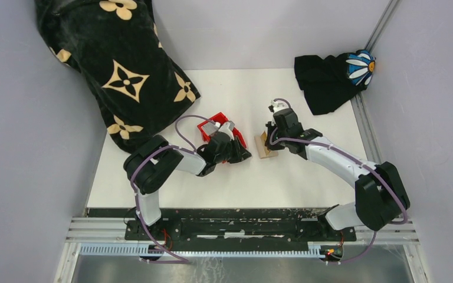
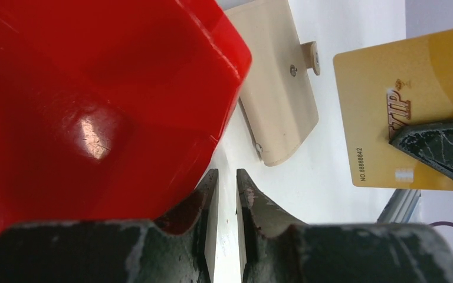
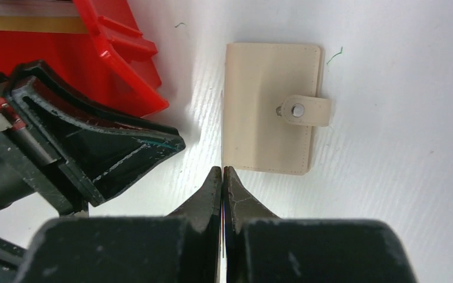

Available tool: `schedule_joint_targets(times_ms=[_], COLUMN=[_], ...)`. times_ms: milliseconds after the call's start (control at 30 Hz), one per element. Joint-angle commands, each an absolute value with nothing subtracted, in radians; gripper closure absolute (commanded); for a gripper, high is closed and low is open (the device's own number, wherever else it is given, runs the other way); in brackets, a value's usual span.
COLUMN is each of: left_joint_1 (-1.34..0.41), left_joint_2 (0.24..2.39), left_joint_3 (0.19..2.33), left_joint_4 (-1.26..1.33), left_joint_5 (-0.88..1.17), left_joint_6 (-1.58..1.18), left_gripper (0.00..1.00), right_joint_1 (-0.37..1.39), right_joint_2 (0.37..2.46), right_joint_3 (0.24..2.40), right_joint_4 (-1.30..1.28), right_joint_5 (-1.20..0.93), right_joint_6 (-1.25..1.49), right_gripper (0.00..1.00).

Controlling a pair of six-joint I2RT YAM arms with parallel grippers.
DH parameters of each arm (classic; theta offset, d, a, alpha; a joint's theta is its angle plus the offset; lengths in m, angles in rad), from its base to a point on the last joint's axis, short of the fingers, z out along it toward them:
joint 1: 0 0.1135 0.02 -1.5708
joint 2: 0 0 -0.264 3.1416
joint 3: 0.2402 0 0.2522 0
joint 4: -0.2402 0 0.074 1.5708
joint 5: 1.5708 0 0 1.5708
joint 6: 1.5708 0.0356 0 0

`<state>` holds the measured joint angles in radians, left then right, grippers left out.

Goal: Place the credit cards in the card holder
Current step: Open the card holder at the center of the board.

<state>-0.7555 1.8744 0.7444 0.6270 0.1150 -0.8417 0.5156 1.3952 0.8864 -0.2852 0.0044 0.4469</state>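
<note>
card holder point(image 3: 269, 106): flat on the counter point(image 3: 401, 206), folded shut, snap tab unfastened.
right gripper point(image 3: 222, 171): nearer arm, just short of the card holder's near edge; jaws clamped on a gold credit card point(image 2: 389, 112), held edge-on.
long axis: card holder's runs straight away from the right jaws.
left gripper point(image 2: 226, 174): beside the card holder, against the red bin point(image 2: 94, 106); jaws narrow, nothing seen between.
likely need: card holder opened first.

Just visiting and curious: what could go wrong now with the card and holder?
The holder is folded shut, so the gold card has no slot to enter; pushing may just shove the holder away. The right pincer grips the card near one edge only, so it might twist or slip.
</note>
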Motion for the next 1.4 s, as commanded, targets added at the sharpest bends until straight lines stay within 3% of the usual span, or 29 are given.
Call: schedule_joint_targets(times_ms=[0,567,1367], left_joint_1=[-0.771,-0.793,-0.816], left_joint_2=[1.860,1.914,1.974], left_joint_3=[0.793,0.879,0.932], left_joint_4=[0.599,0.526,0.483], left_joint_5=[0.064,0.034,0.013], left_joint_6=[-0.775,-0.744,-0.735], left_gripper=[0.77,0.78,0.78], right_joint_1=[0.538,0.563,0.550], right_joint_2=[1.455,1.638,1.651], right_joint_3=[0.985,1.099,1.069], right_joint_4=[-0.359,-0.412,-0.370], right_joint_5=[0.122,0.271,0.372], right_joint_6=[0.391,0.322,0.314], right_gripper=[0.99,0.99,0.99])
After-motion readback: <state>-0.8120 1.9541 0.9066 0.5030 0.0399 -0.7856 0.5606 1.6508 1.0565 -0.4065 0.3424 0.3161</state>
